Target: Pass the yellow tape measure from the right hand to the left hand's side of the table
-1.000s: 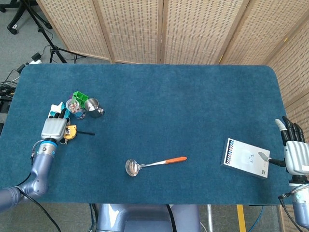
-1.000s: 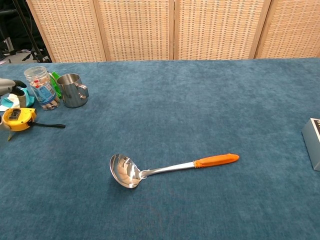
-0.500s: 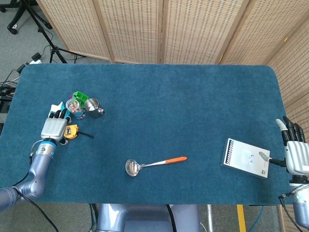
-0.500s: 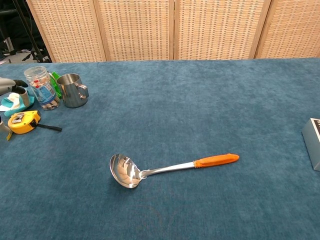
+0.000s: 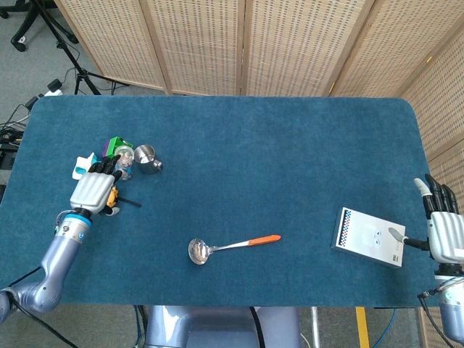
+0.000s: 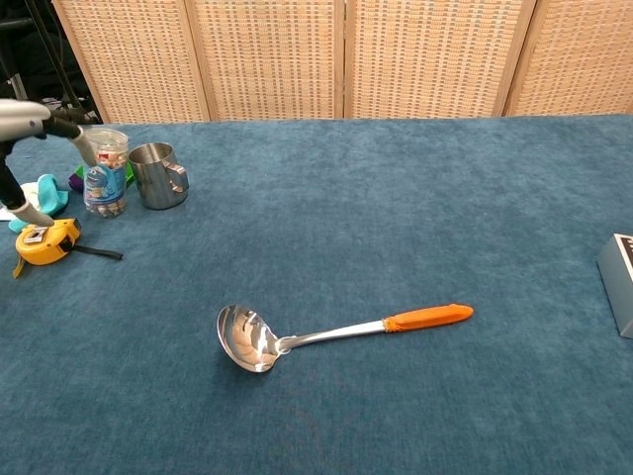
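Tape measure yellow, no writing legible; left hand above.

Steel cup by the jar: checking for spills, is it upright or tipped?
Upright: the steel cup stands on its base, open rim up, handle at the side.

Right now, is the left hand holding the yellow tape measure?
No. In the chest view the tape measure lies on the table with the left hand raised above it, fingers apart.
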`<state>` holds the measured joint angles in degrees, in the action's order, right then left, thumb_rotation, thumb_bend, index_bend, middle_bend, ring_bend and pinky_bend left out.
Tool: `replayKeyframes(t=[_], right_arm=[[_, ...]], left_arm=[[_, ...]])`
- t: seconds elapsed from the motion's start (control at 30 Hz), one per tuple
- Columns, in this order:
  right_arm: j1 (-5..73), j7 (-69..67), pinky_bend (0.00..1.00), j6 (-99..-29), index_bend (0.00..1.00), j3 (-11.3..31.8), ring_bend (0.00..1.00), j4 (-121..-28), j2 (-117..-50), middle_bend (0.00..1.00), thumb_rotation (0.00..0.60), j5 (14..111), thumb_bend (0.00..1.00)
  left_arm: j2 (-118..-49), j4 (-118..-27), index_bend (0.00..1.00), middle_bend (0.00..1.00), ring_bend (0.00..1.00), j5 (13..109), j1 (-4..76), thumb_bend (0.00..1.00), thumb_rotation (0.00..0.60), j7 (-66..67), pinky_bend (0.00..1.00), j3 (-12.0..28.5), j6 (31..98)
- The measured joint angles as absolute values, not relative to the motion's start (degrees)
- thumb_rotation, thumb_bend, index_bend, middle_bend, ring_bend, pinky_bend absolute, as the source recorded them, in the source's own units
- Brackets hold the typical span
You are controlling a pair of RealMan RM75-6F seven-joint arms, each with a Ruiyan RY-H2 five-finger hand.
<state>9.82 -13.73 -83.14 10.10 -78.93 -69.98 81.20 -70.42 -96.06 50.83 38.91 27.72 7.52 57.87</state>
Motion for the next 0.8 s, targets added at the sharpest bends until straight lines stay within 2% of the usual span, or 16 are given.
replayKeyframes(t=[0.23,0.57,0.67,0.8], right_arm=[[9.81,-13.61,0.00,-83.10,0.00,10.17,0.00,-79.14,-69.92,0.00,0.600,81.05,0.00],[9.83,-13.04,0.00,-83.33,0.00,10.09,0.00,-79.30,-70.03,0.00,0.600,81.31,0.00],[9.79,-13.00,0.00,-83.55,0.00,10.06,0.00,-79.33,-70.01,0.00,0.600,81.50,0.00],[9.77,-12.45,0.00,-83.88,0.00,9.89,0.00,-79.50,-69.97,0.00,0.600,82.00,0.00]], left_arm=[[-63.79,-104.57,0.30,0.00,0.00,56.67,35.25,0.11,0.600,22.89,0.13,6.96,61.59],[-59.96,-108.20,0.30,0.00,0.00,62.71,30.55,0.11,0.600,17.57,0.13,6.32,67.21],[-59.98,-108.56,0.30,0.00,0.00,64.85,28.53,0.11,0.600,16.77,0.13,5.60,70.37],[-61.97,-107.47,0.28,0.00,0.00,70.47,24.48,0.11,0.600,16.73,0.10,3.79,77.82]])
